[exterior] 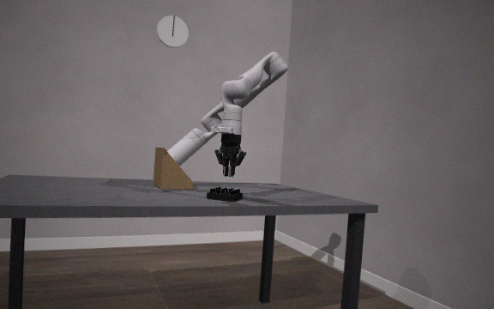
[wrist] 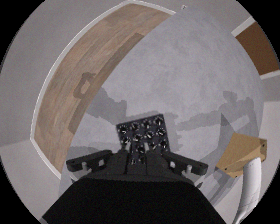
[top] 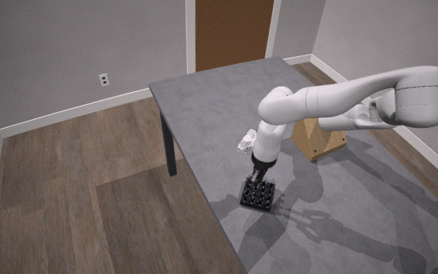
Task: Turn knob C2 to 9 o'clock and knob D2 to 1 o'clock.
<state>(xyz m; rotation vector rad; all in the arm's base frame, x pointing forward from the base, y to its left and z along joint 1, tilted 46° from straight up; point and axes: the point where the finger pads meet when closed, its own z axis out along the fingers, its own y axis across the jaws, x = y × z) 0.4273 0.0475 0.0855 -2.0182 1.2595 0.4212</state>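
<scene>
The black knob box (top: pixel 258 195) stands on the grey table near its left edge; it also shows in the exterior view (exterior: pixel 225 195) and in the wrist view (wrist: pixel 144 137). Its knobs are too small to read any names or white lines. My gripper (exterior: pixel 229 173) points straight down and hangs clearly above the box, not touching it. In the top view the gripper (top: pixel 257 180) overlaps the box's far rows. Its fingers are drawn close together with nothing between them. In the wrist view the fingertips overlap the lower part of the box.
A tan wooden wedge (top: pixel 318 138) at the arm's base stands on the table behind the box, also seen in the exterior view (exterior: pixel 170 175). The table's edge (top: pixel 211 205) runs close to the left of the box.
</scene>
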